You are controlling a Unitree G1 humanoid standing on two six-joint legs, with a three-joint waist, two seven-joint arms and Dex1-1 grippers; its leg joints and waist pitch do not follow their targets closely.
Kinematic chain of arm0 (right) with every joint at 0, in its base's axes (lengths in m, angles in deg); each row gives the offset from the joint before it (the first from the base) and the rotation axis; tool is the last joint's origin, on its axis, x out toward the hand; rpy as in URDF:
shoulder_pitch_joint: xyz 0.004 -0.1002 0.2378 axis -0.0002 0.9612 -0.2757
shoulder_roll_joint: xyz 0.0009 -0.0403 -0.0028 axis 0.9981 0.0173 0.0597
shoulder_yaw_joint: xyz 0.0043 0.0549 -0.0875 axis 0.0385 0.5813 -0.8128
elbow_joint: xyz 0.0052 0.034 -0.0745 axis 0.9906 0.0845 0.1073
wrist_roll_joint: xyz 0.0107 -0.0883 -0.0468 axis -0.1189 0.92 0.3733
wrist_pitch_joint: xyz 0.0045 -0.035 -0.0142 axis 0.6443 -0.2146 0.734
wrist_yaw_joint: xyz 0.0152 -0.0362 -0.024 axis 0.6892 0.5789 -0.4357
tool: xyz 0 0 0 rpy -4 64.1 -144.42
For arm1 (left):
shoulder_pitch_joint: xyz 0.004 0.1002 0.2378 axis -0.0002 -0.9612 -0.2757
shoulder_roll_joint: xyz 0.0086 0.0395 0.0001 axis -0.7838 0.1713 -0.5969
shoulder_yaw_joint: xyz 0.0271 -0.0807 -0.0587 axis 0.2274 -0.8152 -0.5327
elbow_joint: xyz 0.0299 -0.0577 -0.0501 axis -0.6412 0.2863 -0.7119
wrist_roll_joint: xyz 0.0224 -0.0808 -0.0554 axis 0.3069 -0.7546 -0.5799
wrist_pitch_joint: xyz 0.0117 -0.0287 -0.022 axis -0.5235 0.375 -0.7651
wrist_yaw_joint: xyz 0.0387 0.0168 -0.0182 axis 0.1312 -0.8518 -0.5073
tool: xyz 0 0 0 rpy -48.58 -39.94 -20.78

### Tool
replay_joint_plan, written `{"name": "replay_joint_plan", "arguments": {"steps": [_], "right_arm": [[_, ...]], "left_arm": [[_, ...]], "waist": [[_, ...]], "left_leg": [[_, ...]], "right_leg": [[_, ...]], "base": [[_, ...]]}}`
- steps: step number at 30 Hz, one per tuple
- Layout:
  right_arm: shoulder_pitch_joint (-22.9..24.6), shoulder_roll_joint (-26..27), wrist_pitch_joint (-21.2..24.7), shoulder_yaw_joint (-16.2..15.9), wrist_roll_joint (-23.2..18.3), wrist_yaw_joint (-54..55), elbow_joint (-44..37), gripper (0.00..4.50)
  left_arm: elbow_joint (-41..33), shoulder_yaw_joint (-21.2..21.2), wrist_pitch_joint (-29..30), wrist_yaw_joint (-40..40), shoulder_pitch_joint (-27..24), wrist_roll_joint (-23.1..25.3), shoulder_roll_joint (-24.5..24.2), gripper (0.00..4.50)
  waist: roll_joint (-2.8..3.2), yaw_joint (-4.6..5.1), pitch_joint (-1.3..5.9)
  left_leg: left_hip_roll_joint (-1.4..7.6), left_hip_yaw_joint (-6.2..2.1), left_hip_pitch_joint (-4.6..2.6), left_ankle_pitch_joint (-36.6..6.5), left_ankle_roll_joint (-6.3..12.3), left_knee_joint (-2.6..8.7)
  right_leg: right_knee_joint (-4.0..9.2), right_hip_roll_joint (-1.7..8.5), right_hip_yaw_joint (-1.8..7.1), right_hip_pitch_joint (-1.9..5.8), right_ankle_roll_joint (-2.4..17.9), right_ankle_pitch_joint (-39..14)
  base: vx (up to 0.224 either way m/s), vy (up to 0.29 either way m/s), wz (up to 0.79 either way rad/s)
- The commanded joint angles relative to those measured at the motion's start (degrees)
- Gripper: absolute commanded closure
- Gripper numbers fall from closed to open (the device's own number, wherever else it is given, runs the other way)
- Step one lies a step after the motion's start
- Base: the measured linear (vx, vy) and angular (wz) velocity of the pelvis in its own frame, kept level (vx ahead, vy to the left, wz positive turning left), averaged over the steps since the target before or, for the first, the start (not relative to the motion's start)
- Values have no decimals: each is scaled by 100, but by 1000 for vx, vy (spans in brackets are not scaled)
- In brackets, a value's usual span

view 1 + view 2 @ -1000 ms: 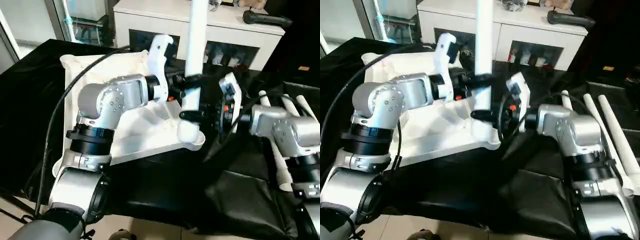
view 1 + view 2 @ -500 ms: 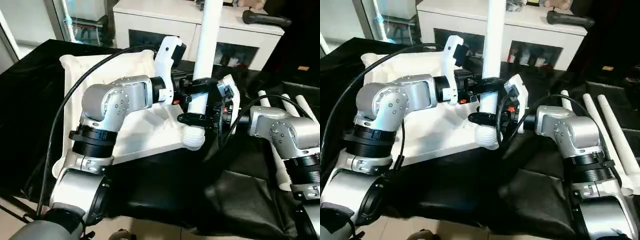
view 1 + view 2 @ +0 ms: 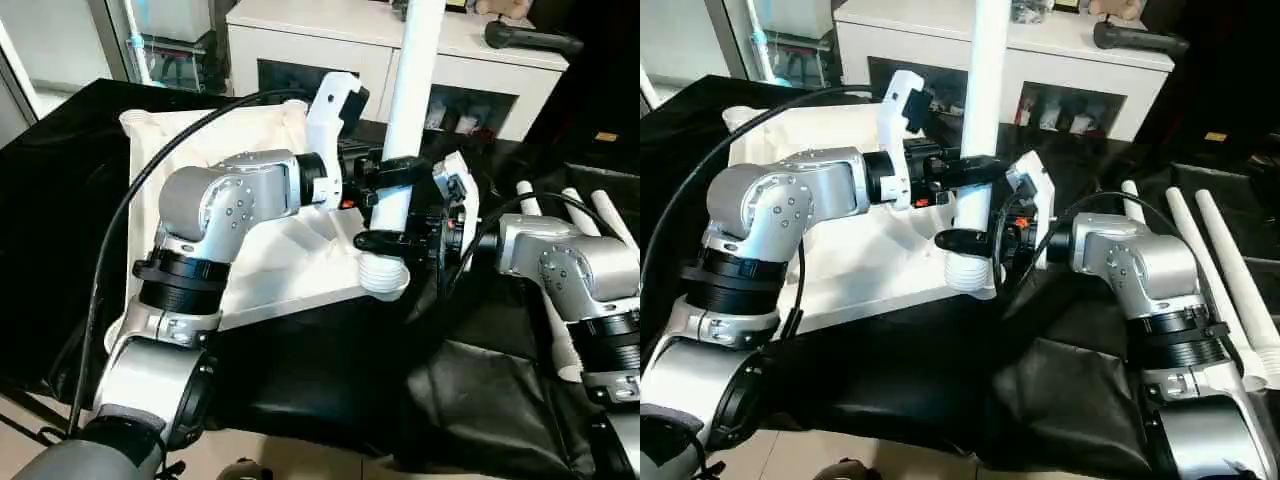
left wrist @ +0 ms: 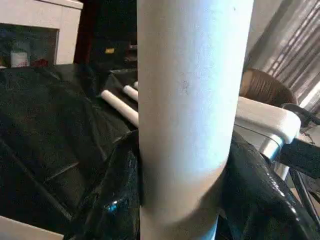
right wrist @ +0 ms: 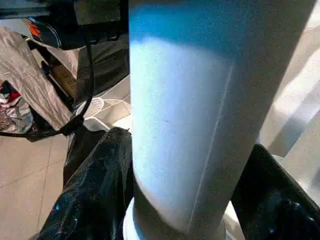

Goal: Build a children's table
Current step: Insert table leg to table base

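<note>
A: The tapered white leg stands upright, its threaded end at the ribbed white tabletop's near corner socket.
B: Grips?
A: Left gripper and right gripper both clasp the smooth tube. Seating it straight and twisting it home seems next.

Leg top cut off by frame

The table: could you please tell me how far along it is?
Done: the tabletop lies underside up. In hand: both grippers, left and right, hold the first leg upright at the near corner socket, threads still visible. Left: seating it, then the three spare legs on the black cloth.
</note>
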State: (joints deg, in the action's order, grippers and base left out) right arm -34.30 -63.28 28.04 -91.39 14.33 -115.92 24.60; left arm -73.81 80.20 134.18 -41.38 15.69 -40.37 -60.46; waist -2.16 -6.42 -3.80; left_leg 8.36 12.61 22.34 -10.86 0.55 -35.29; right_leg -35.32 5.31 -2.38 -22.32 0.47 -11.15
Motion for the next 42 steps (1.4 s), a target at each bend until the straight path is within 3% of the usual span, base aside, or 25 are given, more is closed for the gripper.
{"name": "replay_joint_plan", "arguments": {"steps": [1, 12, 27, 30, 32, 42], "right_arm": [[56, -87, 29, 62, -10, -49, -135, 168], [69, -60, 54, 126, -35, -41, -129, 257], [156, 28, -117, 302, -76, 64, -179, 262], [187, 42, -114, 385, -128, 112, -233, 262], [227, 71, -108, 506, -200, 192, -296, 262], [473, 227, -110, 976, -490, 512, -632, 263]], "left_arm": [[-82, 66, -41, 66, 35, 10, 0, 262], [-126, 101, -13, 155, 15, -16, -17, 262], [-280, 49, 27, 148, -136, -58, -29, 262], [-246, -216, 231, 128, -122, -336, 91, 192], [-174, -437, 417, 83, -86, -534, 161, 180], [-155, -601, 572, 94, -116, -709, 227, 98]], "waist": [[-5, 6, 458], [-5, 5, 462], [5, 4, 461], [8, 7, 462], [11, 8, 459], [45, 4, 456]], "left_leg": [[487, -262, -209, -393, 53, 400], [485, -264, -205, -374, 51, 397], [488, -265, -202, -400, 36, 402], [487, -264, -208, -419, 11, 404], [480, -260, -211, -468, -8, 403], [478, -265, -215, -523, -15, 415]], "right_leg": [[279, 413, 212, 238, 1579, -37], [272, 416, 211, 245, 1589, -13], [272, 418, 212, 249, 1597, 27], [270, 416, 209, 248, 1601, -4], [272, 414, 210, 244, 1636, -23], [299, 407, 208, 241, 1574, -72]], "base": [[0, 0, 0], [0, 0, 0], [0, 0, 0], [0, 0, 0], [0, 0, 0], [0, 0, 0]]}}
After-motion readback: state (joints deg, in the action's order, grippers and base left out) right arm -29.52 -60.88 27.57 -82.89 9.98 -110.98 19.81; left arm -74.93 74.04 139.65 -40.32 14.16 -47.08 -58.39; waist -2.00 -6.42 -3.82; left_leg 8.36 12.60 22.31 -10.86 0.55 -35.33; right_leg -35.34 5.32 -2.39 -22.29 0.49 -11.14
